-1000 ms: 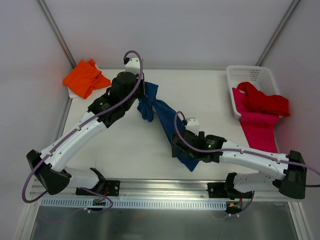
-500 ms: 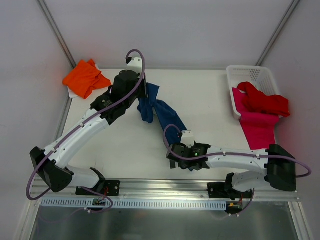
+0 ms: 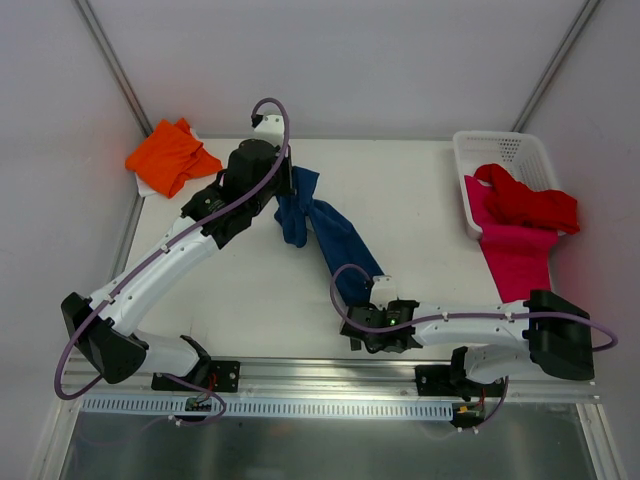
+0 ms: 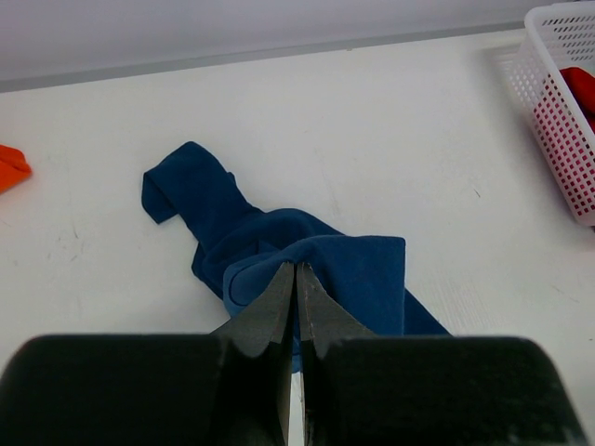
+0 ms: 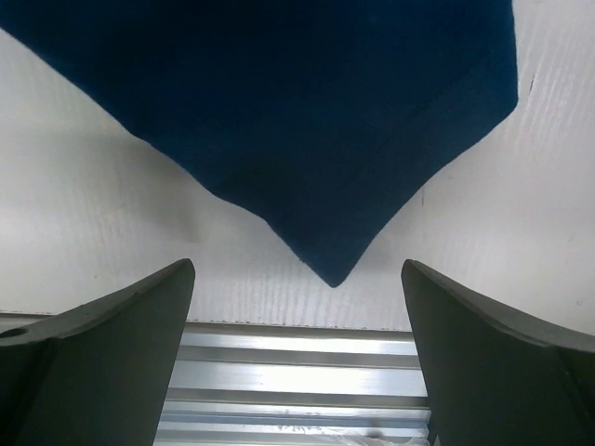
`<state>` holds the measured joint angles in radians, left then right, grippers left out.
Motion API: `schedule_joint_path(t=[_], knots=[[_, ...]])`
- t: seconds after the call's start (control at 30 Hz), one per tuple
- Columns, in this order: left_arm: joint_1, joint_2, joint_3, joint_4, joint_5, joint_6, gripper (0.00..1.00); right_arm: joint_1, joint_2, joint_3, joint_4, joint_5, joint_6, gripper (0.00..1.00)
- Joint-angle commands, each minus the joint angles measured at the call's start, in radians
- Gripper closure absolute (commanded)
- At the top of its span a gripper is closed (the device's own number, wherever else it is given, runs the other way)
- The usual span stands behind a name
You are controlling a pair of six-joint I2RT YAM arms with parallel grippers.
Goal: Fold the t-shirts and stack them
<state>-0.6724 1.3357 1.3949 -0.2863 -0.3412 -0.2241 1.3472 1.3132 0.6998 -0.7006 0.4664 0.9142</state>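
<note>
1. The fingers of your left gripper (image 4: 296, 271) are pressed flat together, pinching a fold of the blue shirt (image 4: 358, 269) near its far end.
2. The fingers of your right gripper (image 5: 297, 269) stand wide apart and hold nothing. The near corner of the blue shirt points down between them and touches neither finger.
3. The table (image 3: 420, 200) is white, and all the clothes rest on it or in the basket. Its metal rail (image 5: 297, 372) shows just below your right fingers.
4. The blue shirt (image 3: 335, 235) lies as a long twisted strip, slanting from your left gripper (image 3: 287, 185) at the far middle down to your right gripper (image 3: 378, 338) at the near edge.
5. The basket (image 3: 505, 148) sits at the far right corner.
6. The pink shirt (image 3: 515, 258) spills out of the basket's near side onto the table.
7. The red shirt (image 3: 530, 205) lies bunched on top of the pink one, partly inside the basket.
8. The orange shirt (image 3: 170, 155) sits crumpled at the far left corner, well apart from the others.
</note>
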Motion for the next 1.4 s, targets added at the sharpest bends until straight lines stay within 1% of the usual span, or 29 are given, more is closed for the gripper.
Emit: schedule_joint_path(t=[0.0,0.33,0.43,0.83,0.93,0.97,1.0,1.07,1.1,1.13,1.17,1.23,1.3,1.33,1.37], knots=[[0.01,-0.007,0.03,0.033,0.016,-0.008,1.0,0.006,-0.028,-0.016,-0.028,0.012,0.038,0.02],[0.01,-0.007,0.023,0.032,0.014,-0.009,1.0,0.006,-0.003,0.004,-0.03,0.035,0.015,0.03],[0.01,-0.006,0.023,0.033,0.013,-0.009,1.0,0.006,0.011,0.021,-0.031,0.046,0.0,0.05],[0.01,-0.007,0.013,0.032,0.008,-0.004,1.0,0.006,0.109,0.102,-0.025,0.058,-0.055,0.07],[0.011,-0.009,0.013,0.032,0.008,-0.004,1.0,0.006,0.116,0.102,-0.019,0.051,-0.061,0.11],[0.011,-0.009,0.013,0.032,0.007,-0.004,1.0,0.006,0.116,0.099,-0.016,0.048,-0.063,0.15],[0.011,-0.009,0.013,0.033,0.007,-0.004,1.0,0.006,0.116,0.098,-0.011,0.044,-0.061,0.16],[0.011,-0.01,0.01,0.033,0.007,-0.004,1.0,0.007,0.118,0.095,-0.007,0.041,-0.063,0.23],[0.011,-0.012,0.009,0.033,0.005,-0.004,1.0,0.006,0.119,0.092,-0.004,0.04,-0.063,0.28],[0.011,-0.012,0.007,0.033,0.005,-0.004,1.0,0.006,0.12,0.09,0.0,0.035,-0.061,0.41],[0.011,-0.012,0.006,0.033,0.004,-0.004,1.0,0.006,0.123,0.09,-0.002,0.035,-0.058,0.43],[0.011,-0.015,0.003,0.032,0.004,-0.004,1.0,0.006,0.129,0.086,0.003,0.032,-0.057,0.43],[0.011,-0.02,0.003,0.032,0.005,-0.003,1.0,0.006,0.133,0.076,0.013,0.028,-0.057,0.48],[0.011,-0.02,0.0,0.032,0.005,-0.003,1.0,0.007,0.135,0.072,0.019,0.025,-0.058,0.52],[0.011,-0.023,-0.002,0.033,0.005,-0.003,1.0,0.006,0.133,0.067,0.026,0.018,-0.058,0.53]])
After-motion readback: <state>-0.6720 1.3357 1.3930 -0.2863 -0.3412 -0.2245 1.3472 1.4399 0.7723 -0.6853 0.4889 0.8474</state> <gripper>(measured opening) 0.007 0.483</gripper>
